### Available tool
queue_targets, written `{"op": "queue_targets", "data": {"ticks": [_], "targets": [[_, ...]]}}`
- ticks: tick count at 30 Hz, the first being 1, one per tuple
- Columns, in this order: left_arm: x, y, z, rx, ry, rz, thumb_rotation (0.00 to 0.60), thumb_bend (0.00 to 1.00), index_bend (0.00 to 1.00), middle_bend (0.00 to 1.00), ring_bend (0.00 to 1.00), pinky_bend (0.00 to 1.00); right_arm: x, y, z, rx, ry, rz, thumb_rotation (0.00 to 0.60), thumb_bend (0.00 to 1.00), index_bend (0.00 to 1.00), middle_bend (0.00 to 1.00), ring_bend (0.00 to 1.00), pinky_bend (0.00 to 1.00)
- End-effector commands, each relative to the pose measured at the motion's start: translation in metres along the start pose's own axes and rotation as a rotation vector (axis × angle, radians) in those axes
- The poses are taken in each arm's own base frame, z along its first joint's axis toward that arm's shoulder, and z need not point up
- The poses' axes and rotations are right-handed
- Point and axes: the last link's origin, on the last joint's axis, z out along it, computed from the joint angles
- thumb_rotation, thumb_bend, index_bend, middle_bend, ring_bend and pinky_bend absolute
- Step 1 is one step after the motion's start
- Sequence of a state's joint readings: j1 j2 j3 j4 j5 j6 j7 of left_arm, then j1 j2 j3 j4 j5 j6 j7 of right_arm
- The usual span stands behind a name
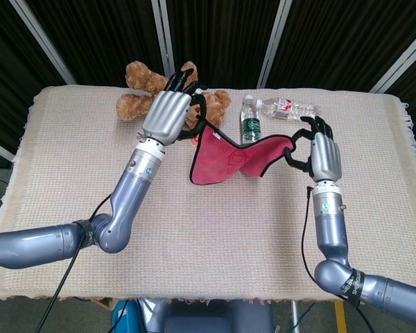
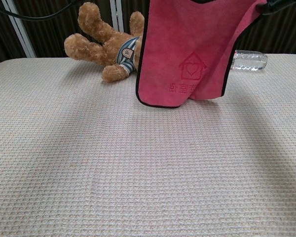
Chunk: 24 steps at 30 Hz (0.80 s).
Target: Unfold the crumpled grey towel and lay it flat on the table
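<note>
1. Worktop (image 1: 69, 180): covered by a cream woven cloth, fringe showing at the right edge.
2. Bear (image 1: 142, 87): brown plush in a striped top, lying on its side near the far edge, left of centre. In the head view the left hand hides part of it.
3. Left hand (image 1: 168, 114): raised over the far-centre of the worktop, back of the hand toward the head camera. Fingers (image 1: 184, 78) curled and clamped on the towel's upper left corner.
4. Towel (image 1: 225, 158): held up between the two hands, off the worktop, sagging in the middle. The side in view is pink with a dark edge binding; the chest view shows a house-and-heart print with small characters beneath. Its lower left corner hangs lowest; whether it touches the cloth, cannot tell. Right part hangs open in a loose fold.
5. Green bottle (image 1: 248, 119): clear, green label, behind the towel near the far edge.
6. Clear bottle (image 1: 288, 109): lying on its side near the far edge, right of centre.
7. Right hand (image 1: 324, 154): raised, back toward the head camera, fingers (image 1: 299, 139) pinched on the towel's upper right corner.
</note>
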<state>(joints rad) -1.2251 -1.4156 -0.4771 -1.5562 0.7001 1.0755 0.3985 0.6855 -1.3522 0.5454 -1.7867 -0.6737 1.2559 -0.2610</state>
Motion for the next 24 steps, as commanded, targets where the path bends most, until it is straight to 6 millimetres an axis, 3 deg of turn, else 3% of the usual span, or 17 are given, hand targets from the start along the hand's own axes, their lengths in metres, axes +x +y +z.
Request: {"op": "queue_targets", "data": {"ticks": [1, 11, 24], "targets": [[-0.006, -0.007, 0.002, 0.014, -0.003, -0.013, 0.600, 0.49, 0.59, 0.22, 0.00, 0.03, 0.002, -0.007, 0.005, 0.009, 0.019, -0.012, 0.600, 0.56, 0.72, 0.20, 0.00, 0.00], [-0.023, -0.012, 0.007, 0.033, 0.010, -0.064, 0.600, 0.49, 0.59, 0.22, 0.00, 0.03, 0.008, -0.019, 0.017, 0.029, 0.053, -0.046, 0.600, 0.56, 0.72, 0.20, 0.00, 0.00], [-0.016, -0.015, -0.011, 0.012, 0.043, -0.084, 0.600, 0.49, 0.59, 0.23, 0.00, 0.03, 0.027, -0.023, 0.014, 0.059, 0.081, -0.079, 0.600, 0.56, 0.72, 0.20, 0.00, 0.00]]}}
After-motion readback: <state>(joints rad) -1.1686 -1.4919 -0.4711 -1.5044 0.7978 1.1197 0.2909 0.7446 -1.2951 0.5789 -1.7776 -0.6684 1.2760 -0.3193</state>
